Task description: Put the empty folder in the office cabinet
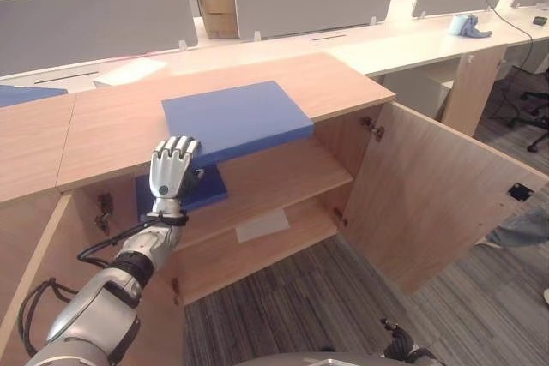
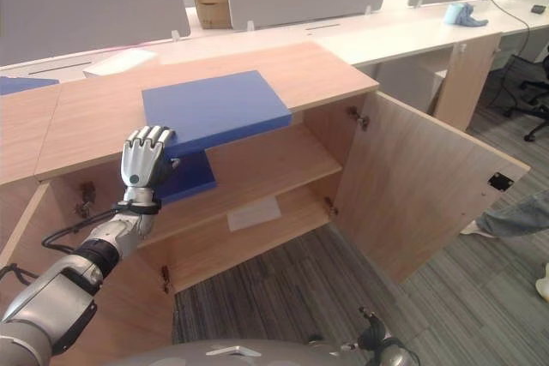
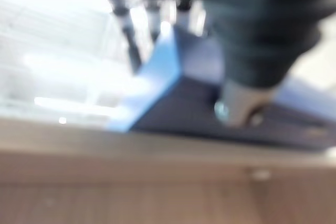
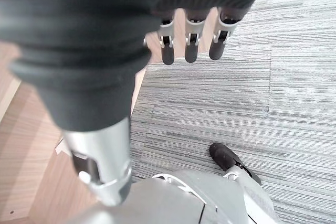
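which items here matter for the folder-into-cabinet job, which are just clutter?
Belongs to the job:
- flat blue rectangular folder, overhanging the cabinet top
- open wooden office cabinet with shelves
- left robot hand, fingers curled on the folder's near edge

Just lying about:
- white paper sheet on the lower shelf
- brown cardboard box on the far desk
- idle right robot hand

left hand (image 2: 144,157) gripping blue folder (image 2: 214,110), open cabinet (image 2: 257,169)

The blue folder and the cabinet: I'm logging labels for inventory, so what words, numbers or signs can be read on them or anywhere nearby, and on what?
None can be read.
Blue folder, under the left hand: plain cover, no print visible.
Cabinet: bare wood, no label.
White sheet on the lower shelf: blank as far as it shows.
Cardboard box on the far desk: any marks too small to read.
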You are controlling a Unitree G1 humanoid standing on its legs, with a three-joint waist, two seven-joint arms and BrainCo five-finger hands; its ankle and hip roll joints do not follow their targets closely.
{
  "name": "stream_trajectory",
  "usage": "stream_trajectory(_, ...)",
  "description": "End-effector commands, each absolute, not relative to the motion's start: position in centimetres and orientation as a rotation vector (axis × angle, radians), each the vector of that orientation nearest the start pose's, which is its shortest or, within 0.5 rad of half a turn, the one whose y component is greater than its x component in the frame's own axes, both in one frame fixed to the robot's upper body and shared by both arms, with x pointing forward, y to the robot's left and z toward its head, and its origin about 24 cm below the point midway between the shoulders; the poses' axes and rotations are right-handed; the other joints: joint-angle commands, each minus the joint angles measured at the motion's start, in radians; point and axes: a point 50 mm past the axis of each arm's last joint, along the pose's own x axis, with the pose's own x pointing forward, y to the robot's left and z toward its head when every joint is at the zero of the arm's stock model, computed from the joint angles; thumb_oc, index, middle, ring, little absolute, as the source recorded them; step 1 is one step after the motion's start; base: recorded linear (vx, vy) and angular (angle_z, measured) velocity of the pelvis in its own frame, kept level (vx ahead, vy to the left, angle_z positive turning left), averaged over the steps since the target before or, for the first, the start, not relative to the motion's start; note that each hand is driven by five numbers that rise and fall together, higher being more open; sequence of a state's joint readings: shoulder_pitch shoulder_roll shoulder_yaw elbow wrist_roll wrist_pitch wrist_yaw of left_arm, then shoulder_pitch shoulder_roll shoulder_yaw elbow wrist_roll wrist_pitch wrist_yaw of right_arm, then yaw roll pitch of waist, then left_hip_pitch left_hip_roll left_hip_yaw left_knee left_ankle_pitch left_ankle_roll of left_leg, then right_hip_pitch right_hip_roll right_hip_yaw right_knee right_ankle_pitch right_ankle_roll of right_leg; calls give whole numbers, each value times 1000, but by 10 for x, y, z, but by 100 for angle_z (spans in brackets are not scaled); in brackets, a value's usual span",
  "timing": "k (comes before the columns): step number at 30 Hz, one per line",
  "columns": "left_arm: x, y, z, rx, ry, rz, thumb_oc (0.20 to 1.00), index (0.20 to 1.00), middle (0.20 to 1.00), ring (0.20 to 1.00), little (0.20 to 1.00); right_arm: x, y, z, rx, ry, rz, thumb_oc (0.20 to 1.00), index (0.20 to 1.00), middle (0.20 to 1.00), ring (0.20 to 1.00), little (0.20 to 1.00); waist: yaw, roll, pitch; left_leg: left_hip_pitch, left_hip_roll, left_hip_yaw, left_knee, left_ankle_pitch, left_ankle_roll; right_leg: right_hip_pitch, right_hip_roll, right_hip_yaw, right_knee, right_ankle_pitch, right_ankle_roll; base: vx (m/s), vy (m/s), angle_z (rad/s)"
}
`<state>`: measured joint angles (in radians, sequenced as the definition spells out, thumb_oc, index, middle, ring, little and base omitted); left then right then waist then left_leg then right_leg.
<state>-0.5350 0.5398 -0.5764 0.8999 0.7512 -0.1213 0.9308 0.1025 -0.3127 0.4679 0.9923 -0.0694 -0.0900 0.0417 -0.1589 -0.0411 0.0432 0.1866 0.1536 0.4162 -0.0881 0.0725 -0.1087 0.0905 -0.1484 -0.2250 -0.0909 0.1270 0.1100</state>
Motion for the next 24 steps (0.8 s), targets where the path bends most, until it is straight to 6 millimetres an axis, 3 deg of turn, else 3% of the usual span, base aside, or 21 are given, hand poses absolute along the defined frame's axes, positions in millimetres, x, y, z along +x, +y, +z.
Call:
stream_trajectory(1,345,227,83,1449,-525,369,200,200,200,200,200,122,-227,-143,-606,977,359,1000,1000,1000,1000,1000,-10,49,55,37,39,-13,1,-132,13,60,-62,12,4,-116,85,0,0,0)
stream_trajectory(6,344,222,92,1368,-599,374,200,200,200,200,200,124,-225,-142,-606,956,357,1000,1000,1000,1000,1000,-1,50,53,38,40,-20,1,-132,11,67,-65,-1,4,-120,83,0,0,0)
stream_trajectory(11,341,211,119,1203,-720,373,200,200,200,200,200,134,-220,-137,-577,894,335,1000,1000,1000,1000,1000,21,49,60,23,43,-30,1,-110,14,63,-67,-24,4,-108,71,-82,-33,6)
stream_trajectory(12,338,204,135,1118,-757,358,200,200,200,200,200,141,-218,-133,-552,866,323,1000,1000,1000,1000,1000,33,49,63,20,44,-42,1,-109,14,67,-69,-32,4,-111,68,-41,-21,-3)
stream_trajectory(16,324,198,165,942,-832,327,200,200,200,200,200,156,-212,-122,-492,788,295,1000,1000,1000,1000,1000,59,48,69,16,45,-69,1,-108,14,77,-72,-49,4,-115,63,-31,-24,12)
stream_trajectory(18,324,198,165,942,-832,327,200,200,200,200,200,156,-212,-122,-492,788,295,1000,1000,1000,1000,1000,59,48,69,16,45,-69,1,-108,14,77,-72,-49,4,-115,63,-17,-18,11)
stream_trajectory(19,312,196,178,826,-841,281,200,200,200,200,200,165,-207,-114,-453,739,279,1000,1000,1000,1000,1000,72,48,70,11,46,-87,1,-105,14,81,-74,-57,4,-117,61,-20,-22,10)
stream_trajectory(24,290,195,184,570,-764,114,200,200,200,200,200,184,-199,-93,-400,616,240,1000,1000,1000,1000,1000,97,53,73,3,46,-114,1,-97,13,87,-77,-75,4,-116,61,-33,-16,17)
